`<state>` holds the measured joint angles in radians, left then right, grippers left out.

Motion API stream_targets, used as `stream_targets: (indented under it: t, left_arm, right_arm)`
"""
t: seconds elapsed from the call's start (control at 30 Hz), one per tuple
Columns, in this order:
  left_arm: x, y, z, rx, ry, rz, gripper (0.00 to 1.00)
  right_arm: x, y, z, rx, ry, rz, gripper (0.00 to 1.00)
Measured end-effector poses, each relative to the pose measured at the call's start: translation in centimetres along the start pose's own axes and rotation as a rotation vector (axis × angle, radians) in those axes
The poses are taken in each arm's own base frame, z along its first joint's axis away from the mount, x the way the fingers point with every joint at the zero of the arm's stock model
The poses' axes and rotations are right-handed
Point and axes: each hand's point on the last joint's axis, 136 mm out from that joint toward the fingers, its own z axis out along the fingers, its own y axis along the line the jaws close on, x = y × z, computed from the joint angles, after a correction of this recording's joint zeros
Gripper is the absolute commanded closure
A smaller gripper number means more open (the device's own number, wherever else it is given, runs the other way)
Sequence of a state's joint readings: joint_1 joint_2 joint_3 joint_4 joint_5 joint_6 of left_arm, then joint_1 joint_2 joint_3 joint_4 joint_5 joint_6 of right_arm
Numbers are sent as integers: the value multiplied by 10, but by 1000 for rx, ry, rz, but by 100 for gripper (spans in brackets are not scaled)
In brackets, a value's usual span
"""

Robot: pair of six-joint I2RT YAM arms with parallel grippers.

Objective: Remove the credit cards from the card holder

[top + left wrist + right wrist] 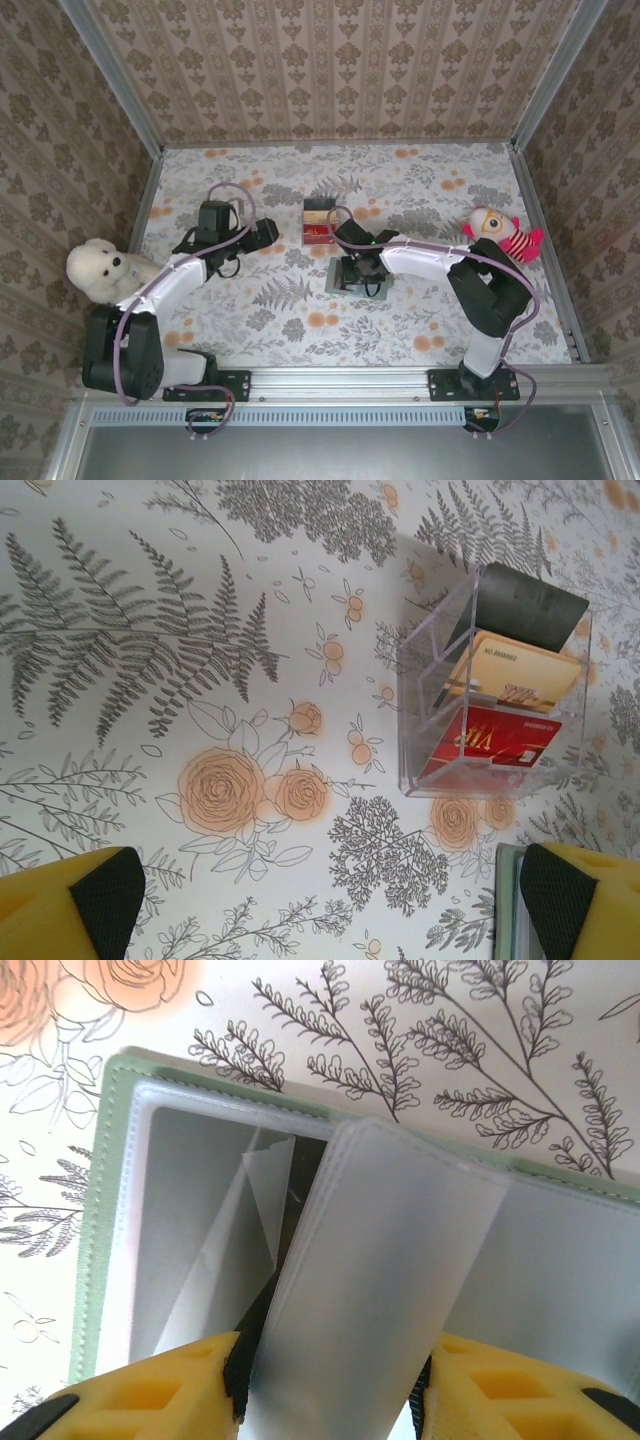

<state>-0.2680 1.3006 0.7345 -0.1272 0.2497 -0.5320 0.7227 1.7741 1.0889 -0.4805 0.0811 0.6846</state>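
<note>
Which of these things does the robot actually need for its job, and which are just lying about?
Job: card holder, its clear sleeve, right gripper pinching that sleeve, left gripper open.
Lying about: white teddy bear, striped doll, clear box of cards, possibly a drop-off.

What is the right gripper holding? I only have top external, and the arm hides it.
Observer: Right wrist view: the right gripper has a frosted plastic sleeve between its fingers, raised off the open card holder.
Operator: Cards left inside?
Observer: The pocket beside the sleeve shows a creased clear film, no card face that I can see.
Operator: And the other arm?
Observer: The left gripper is open above the table; the clear box ahead of it holds a red card, a yellow card and a dark one.
</note>
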Motion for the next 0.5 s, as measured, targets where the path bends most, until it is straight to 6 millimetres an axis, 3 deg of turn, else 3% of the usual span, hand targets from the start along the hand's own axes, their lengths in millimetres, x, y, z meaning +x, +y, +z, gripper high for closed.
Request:
stream_targets:
  t: [0.17, 0.3, 0.5]
  left_arm:
    - [12, -6, 8, 19, 47, 10, 0]
    - [20, -8, 14, 20, 76, 15, 0]
    - [20, -14, 20, 29, 93, 25, 0]
  right_arm:
    - [-6, -5, -5, 27, -32, 2, 52]
    - [-3, -21, -7, 104, -36, 3, 51]
    - [0, -42, -10, 209, -39, 9, 42]
